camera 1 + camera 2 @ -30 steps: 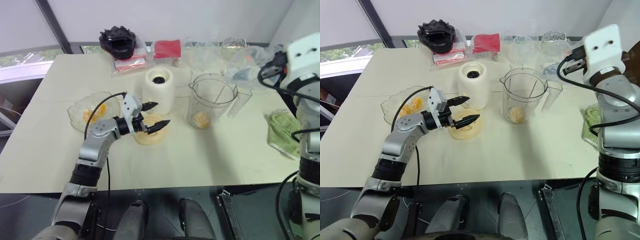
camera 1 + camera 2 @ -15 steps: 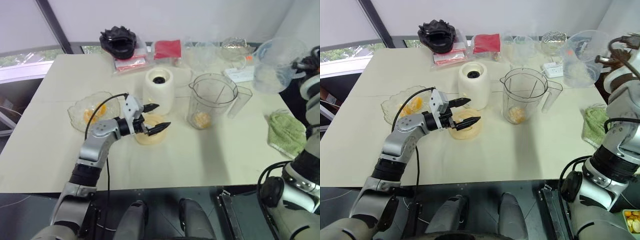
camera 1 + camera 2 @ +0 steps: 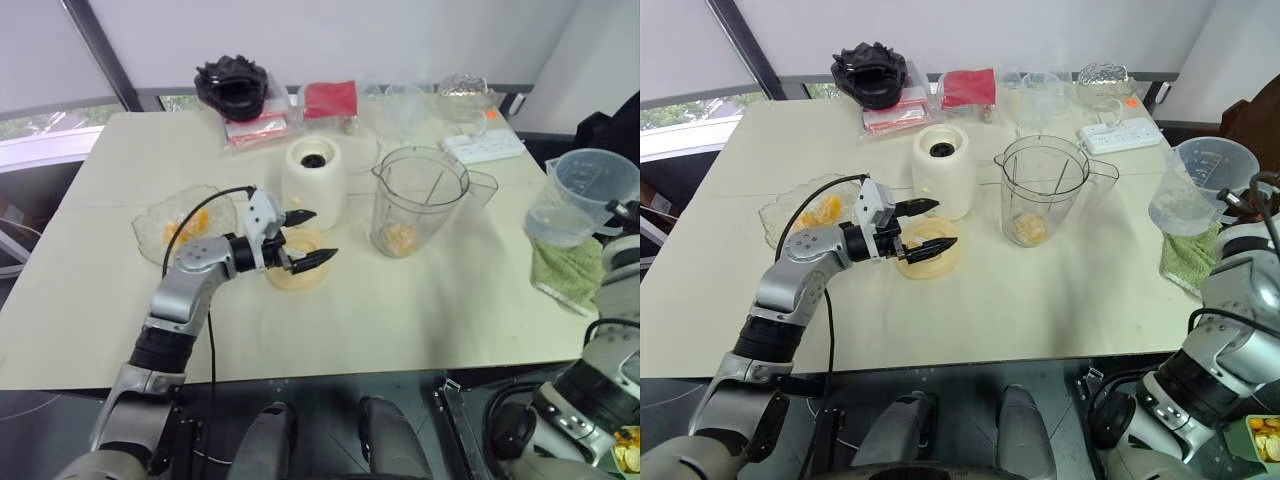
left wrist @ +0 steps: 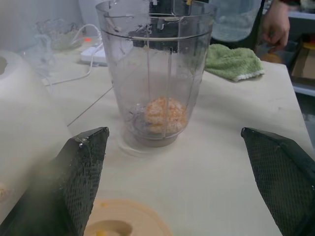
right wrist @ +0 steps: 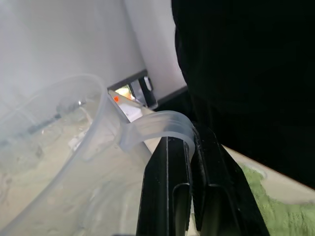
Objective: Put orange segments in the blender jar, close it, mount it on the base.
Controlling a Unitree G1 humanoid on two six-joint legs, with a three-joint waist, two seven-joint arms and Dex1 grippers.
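The jar (image 3: 418, 200) stands upright mid-table with orange segments (image 3: 402, 238) at its bottom, well apart from the left gripper (image 3: 302, 237), which hovers with jaws spread wide over the flat cream lid (image 3: 297, 272). The base (image 3: 314, 180) stands just behind that gripper, between the glass dish (image 3: 180, 222) and the jar. More segments (image 3: 824, 211) lie in the dish.

The right gripper (image 5: 189, 147) is pinched tight on the handle of a clear plastic jug (image 3: 1195, 186), held up off the table's right edge, above a green cloth (image 3: 1185, 262).

The left wrist view looks straight at the jar between its two fingers (image 4: 81, 162) and shows the dark blade hub under the fruit, a person's hand (image 4: 275, 24) beyond the table, and the lid's rim below. The right wrist view shows the jug's handle loop wedged between the closed fingers, which the head views leave unclear.

At the table's far edge lie a black object (image 3: 235, 85), a red packet (image 3: 331, 98), clear bags and tubs (image 3: 400, 100) and a power strip (image 3: 1120, 134). Nothing stands between the left gripper and the jar.
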